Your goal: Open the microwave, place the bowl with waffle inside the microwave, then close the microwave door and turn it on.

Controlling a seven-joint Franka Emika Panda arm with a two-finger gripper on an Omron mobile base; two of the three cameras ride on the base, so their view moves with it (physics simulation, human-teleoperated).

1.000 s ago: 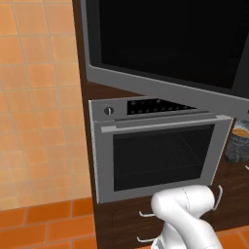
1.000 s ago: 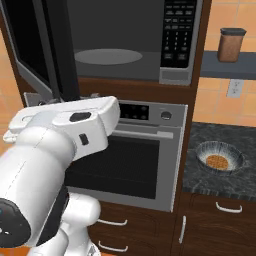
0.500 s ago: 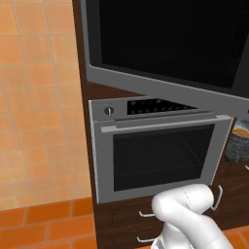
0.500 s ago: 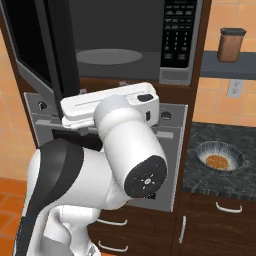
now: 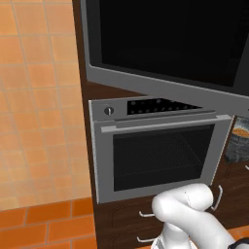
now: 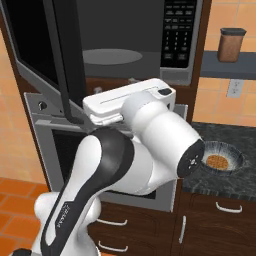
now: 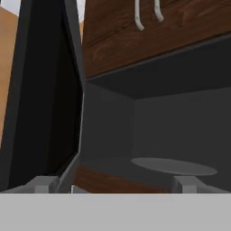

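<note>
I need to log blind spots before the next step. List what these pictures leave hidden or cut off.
- Bowl: right base view, its near left rim sits behind the arm's wrist; the facets are too small to read.
- Microwave door: left base view, cut by the top and right edges.
- Button panel: right base view, labels too small.

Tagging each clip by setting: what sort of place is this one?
A rendered home kitchen, it appears: a built-in microwave with its door swung open above a silver wall oven, wooden cabinets, orange tiled walls, and a dark stone counter holding a glass bowl with a waffle.
</note>
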